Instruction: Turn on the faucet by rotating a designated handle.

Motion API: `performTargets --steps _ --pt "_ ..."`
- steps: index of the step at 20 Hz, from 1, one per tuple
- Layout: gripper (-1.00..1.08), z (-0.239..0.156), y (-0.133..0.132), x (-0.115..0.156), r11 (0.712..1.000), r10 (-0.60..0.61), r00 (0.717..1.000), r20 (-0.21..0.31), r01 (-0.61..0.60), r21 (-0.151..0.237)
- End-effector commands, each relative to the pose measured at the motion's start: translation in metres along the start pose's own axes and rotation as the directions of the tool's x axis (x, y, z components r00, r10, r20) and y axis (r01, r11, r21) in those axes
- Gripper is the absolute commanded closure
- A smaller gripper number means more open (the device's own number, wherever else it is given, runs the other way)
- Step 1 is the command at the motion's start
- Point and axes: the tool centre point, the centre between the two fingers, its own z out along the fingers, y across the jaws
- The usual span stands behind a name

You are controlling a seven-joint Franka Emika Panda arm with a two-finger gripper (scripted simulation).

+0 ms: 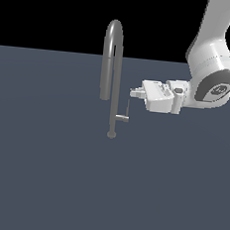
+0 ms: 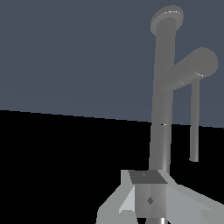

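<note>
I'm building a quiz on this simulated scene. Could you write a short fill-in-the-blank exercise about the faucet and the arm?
1. The faucet spout bends in a high inverted-____ arch.
2. The handle juts out just above the faucet's round ____.
3. In the exterior view, the gripper reaches in from the faucet's ____ side.

Missing words: U; base; right

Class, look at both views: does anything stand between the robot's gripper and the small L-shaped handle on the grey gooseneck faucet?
Nothing visible: the white gripper hovers just above the thin grey L-shaped handle's rod, open space between.
</note>
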Motion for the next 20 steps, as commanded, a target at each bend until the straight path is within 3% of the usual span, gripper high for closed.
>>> performTargets --steps 1,8,20 --pt "1.08 0.003 0.0 0.012 0.999 0.034 0.999 0.031 -0.035 0.033" --pt "1.08 0.01 0.002 0.03 0.993 0.084 0.993 0.078 -0.09 0.079" --pt "1.08 0.011 0.005 0.028 0.993 0.081 0.994 0.077 -0.087 0.077"
